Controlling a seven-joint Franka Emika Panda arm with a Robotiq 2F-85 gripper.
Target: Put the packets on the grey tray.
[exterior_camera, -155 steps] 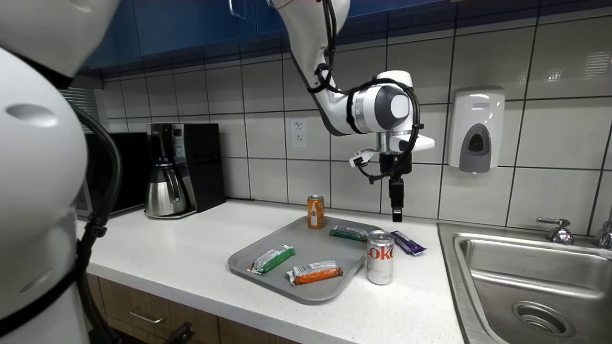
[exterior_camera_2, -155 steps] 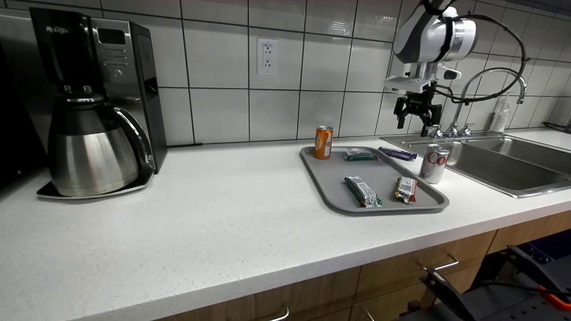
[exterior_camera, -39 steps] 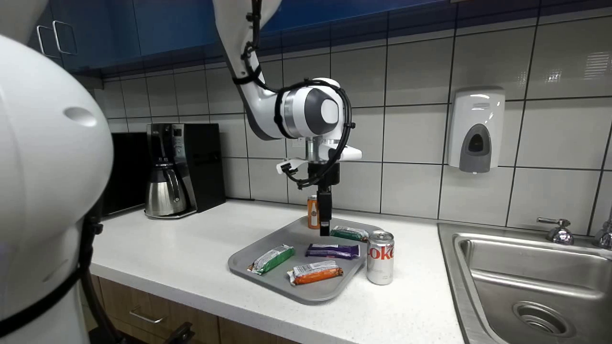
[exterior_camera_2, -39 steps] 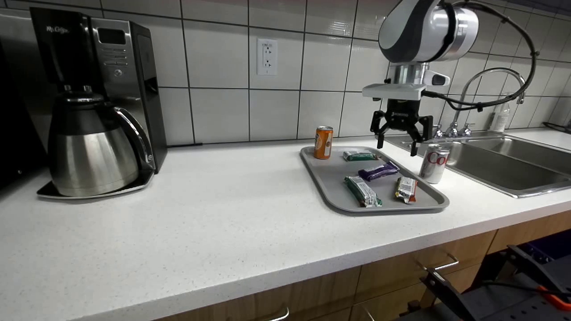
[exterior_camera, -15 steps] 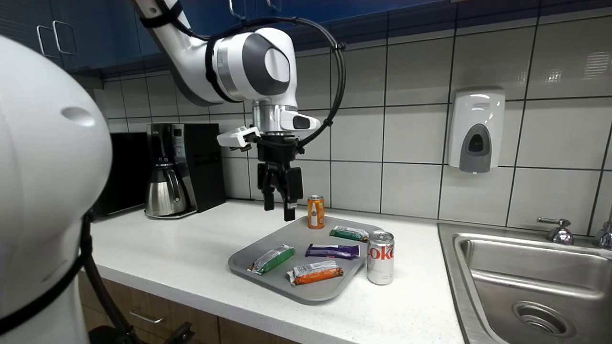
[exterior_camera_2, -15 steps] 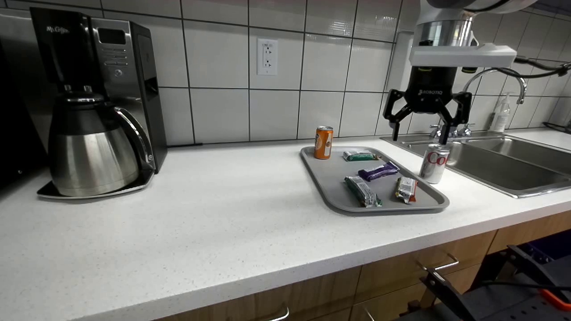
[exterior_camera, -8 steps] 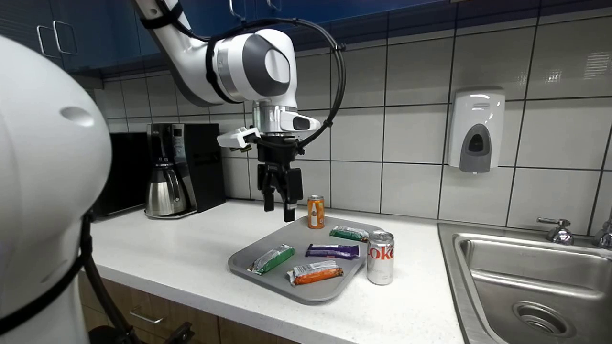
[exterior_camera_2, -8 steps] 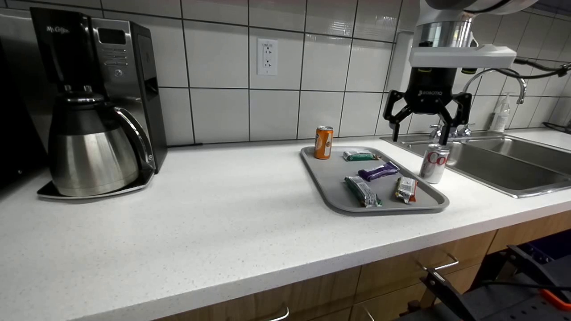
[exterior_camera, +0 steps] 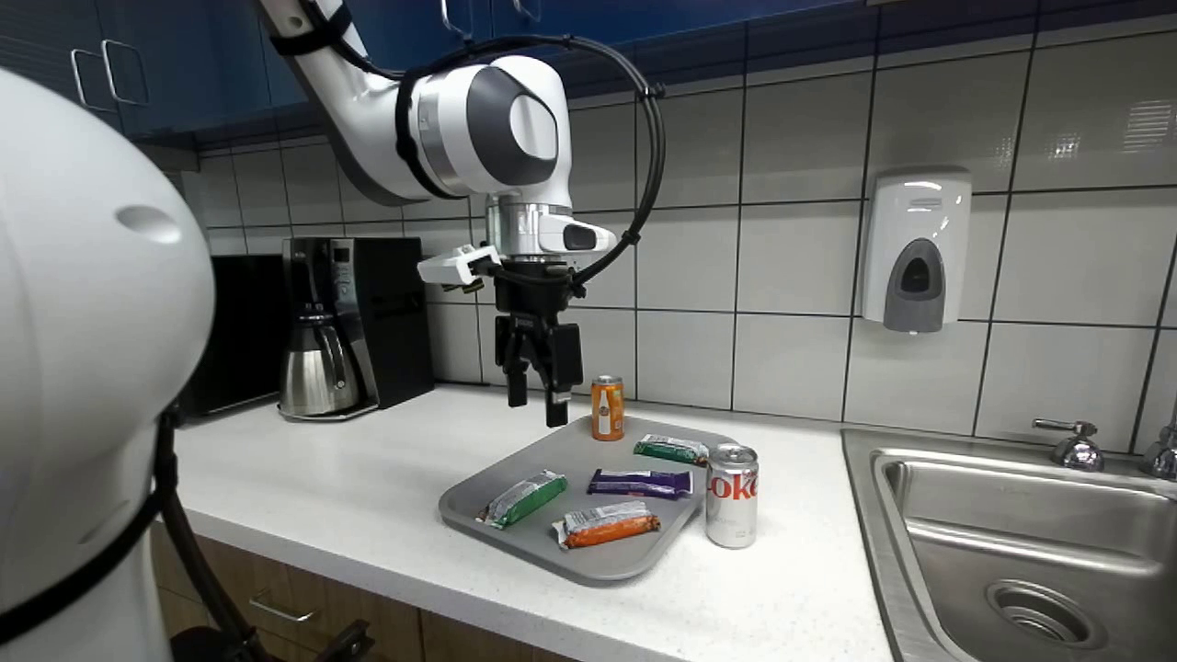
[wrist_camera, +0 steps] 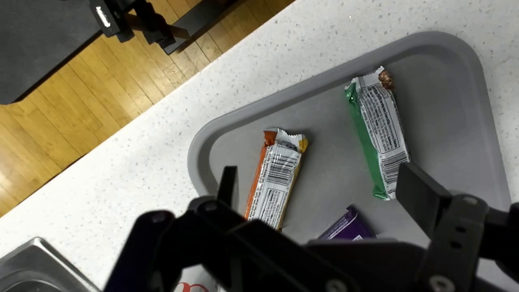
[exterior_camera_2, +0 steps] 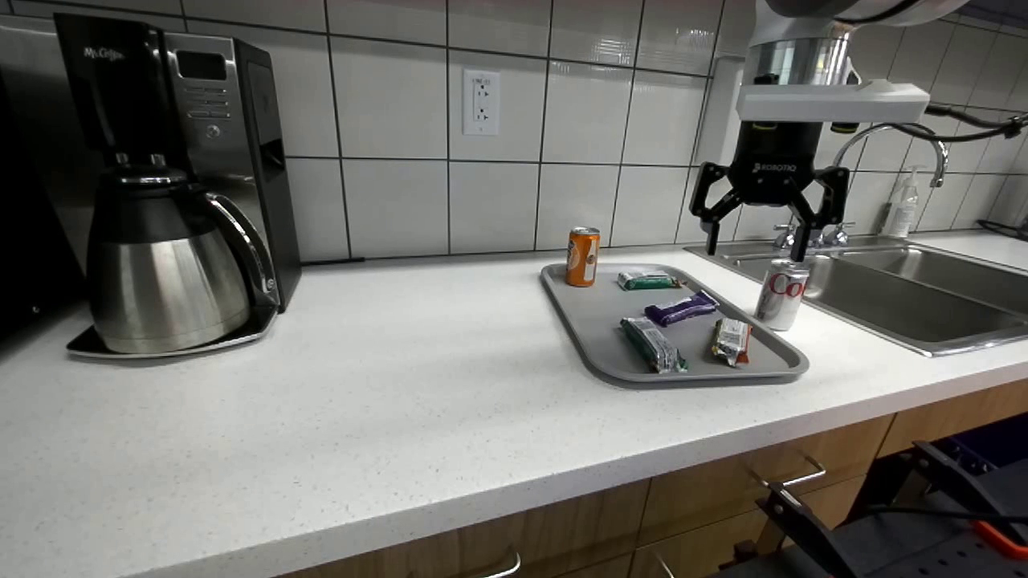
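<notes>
Hovering near the middle of an exterior view, the tool (exterior_camera: 538, 405) has its jaws spread wide apart, well above the counter (exterior_camera: 368, 441). Below it in that frame lies the grey tray (exterior_camera: 552, 457), carrying a green packet (exterior_camera: 522, 499) at left, an orange packet (exterior_camera: 605, 525) toward the bottom, a purple packet (exterior_camera: 640, 484) at middle right and a teal packet (exterior_camera: 671, 449) at upper right. An orange can (exterior_camera: 607, 409) stands in the tray's top corner; a silver can (exterior_camera: 733, 506) stands on the counter just beside its right edge. A steel sink (exterior_camera: 885, 552) fills the lower right; a coffee maker (exterior_camera: 391, 322) stands at left.
</notes>
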